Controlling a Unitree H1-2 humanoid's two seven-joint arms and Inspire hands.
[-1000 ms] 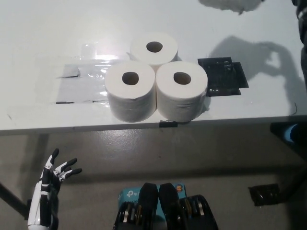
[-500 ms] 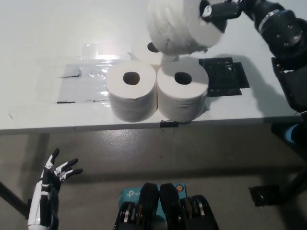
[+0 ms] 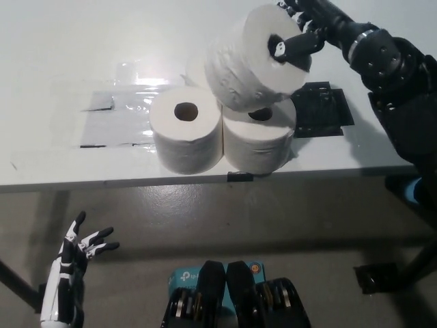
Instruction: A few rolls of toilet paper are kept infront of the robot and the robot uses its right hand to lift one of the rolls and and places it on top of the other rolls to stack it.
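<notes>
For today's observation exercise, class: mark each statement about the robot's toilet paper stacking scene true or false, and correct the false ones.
1. The black right hand holds a white toilet paper roll tilted in the air. True.
2. The white left hand rests on the white table. False: it hangs open below the table edge.
3. A flat black square patch lies right of the standing rolls. True.
4. The held roll already sits flat on the others. False: it is tilted, not yet set down.
</notes>
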